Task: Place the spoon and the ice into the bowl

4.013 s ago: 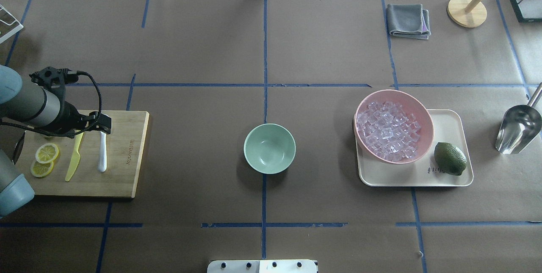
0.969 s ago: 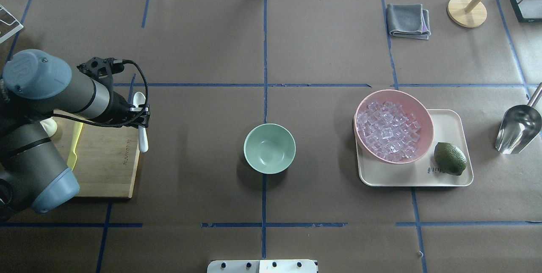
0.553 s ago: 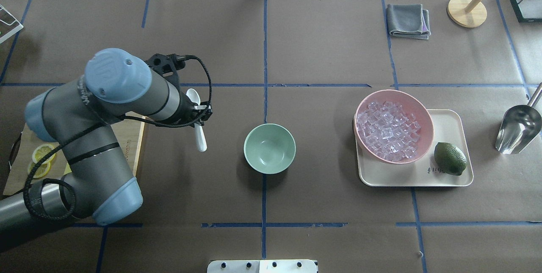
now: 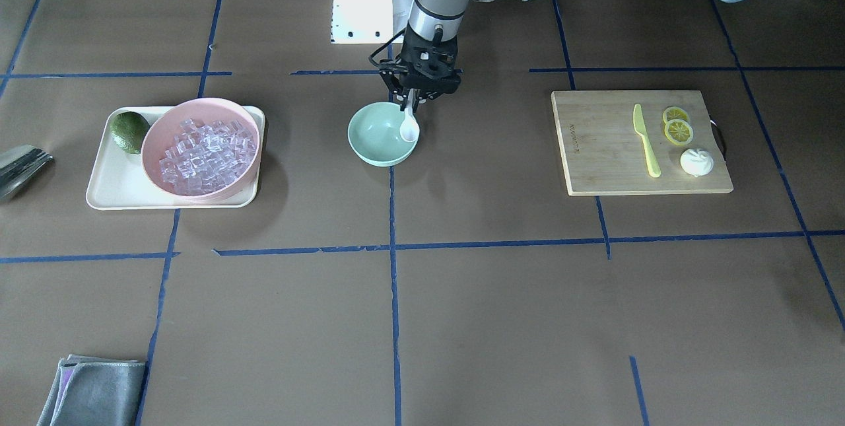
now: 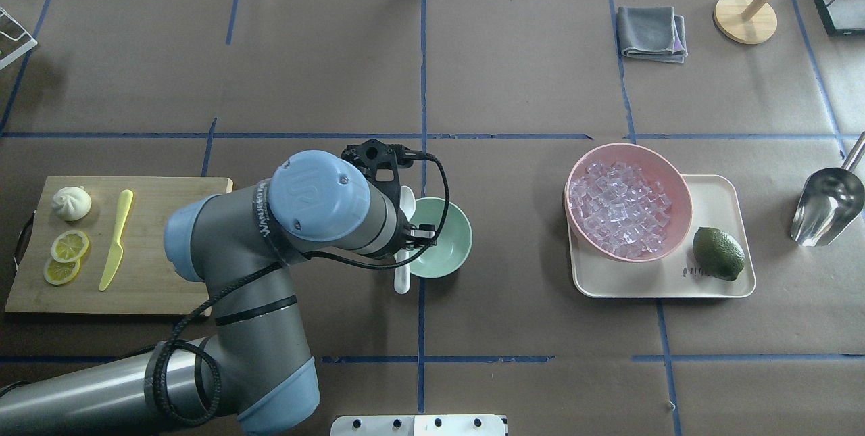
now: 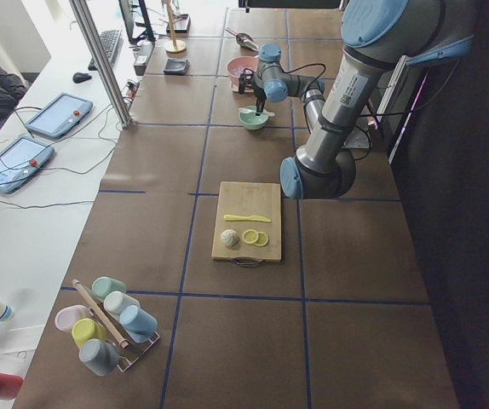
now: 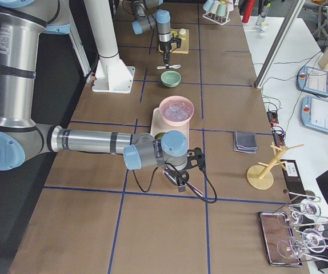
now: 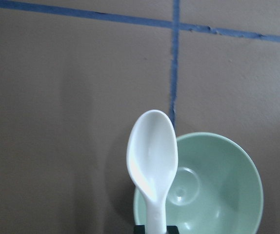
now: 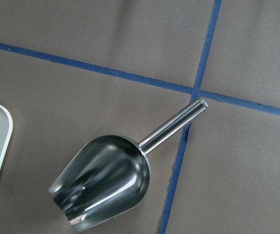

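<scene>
Spoon (image 4: 410,129) in left gripper (image 4: 410,102), over bowl (image 4: 375,158) rim

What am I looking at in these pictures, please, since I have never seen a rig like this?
These are two robot arms at a table, filmed from above, from the front, from both ends, and by a camera on each wrist. The left gripper holds a white spoon by its handle above the green bowl's rim. To one side, a tray carries a pink bowl of ice and an avocado; to the other, a cutting board holds a yellow knife, lemon slices and a garlic bulb. The right wrist camera looks down on a metal scoop.
</scene>
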You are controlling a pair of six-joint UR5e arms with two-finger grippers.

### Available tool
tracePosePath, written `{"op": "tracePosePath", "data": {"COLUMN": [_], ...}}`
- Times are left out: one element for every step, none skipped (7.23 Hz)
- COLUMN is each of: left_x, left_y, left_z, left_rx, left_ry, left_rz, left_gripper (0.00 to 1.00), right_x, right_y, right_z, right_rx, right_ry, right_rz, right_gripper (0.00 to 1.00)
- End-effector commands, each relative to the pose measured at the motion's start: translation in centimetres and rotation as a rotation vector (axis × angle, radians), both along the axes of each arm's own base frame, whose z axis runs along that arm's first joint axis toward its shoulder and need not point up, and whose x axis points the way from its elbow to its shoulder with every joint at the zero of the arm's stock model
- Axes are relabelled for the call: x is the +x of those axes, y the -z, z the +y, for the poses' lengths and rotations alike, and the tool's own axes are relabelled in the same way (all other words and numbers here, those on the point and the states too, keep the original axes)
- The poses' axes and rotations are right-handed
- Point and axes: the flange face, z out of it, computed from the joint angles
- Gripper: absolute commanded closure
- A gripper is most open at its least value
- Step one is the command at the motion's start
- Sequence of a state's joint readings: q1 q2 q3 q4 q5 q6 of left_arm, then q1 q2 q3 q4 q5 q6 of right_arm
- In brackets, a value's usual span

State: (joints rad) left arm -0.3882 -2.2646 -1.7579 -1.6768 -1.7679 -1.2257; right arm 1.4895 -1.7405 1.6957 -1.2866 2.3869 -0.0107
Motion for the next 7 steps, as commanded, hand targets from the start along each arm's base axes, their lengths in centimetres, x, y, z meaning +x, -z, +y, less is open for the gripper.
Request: {"op": "tracePosePath", "data": {"left_x": [3.6, 3.8, 3.7, 3.6, 3.5, 2.9, 1.1], "left_y": [-1.2, -0.8, 0.0, 0.2, 0.4, 0.5, 0.6], "left_z": [1.0, 0.9, 0.9, 0.8, 0.7, 0.0, -2.1], "left_rx": [0.093, 0.096, 0.099, 0.098, 0.107, 0.109, 0.086], "left_ry": [-0.085, -0.087, -0.084, -0.08, -0.075, -0.068, -0.064], "left_rz": [-0.03, -0.028, -0.013, -0.006, 0.017, 0.02, 0.022], "left_gripper": [0.99, 0.93, 0.52, 0.22, 0.17, 0.16, 0.16], "right_x": [0.0, 0.0, 0.0, 0.0, 0.0, 0.0, 0.0], "right_y": [-0.1, -0.1, -0.1, -0.1, -0.1, -0.1, -0.1], "right_z": [0.0, 0.0, 0.0, 0.0, 0.0, 0.0, 0.0], "right_rx": [-0.003, -0.003, -0.003, -0.002, -0.002, -0.003, -0.002], "right_ry": [0.0, 0.0, 0.0, 0.0, 0.0, 0.0, 0.0], "right_rz": [0.0, 0.0, 0.0, 0.0, 0.0, 0.0, 0.0], "right_gripper": [0.0, 0.0, 0.0, 0.0, 0.0, 0.0, 0.0]}}
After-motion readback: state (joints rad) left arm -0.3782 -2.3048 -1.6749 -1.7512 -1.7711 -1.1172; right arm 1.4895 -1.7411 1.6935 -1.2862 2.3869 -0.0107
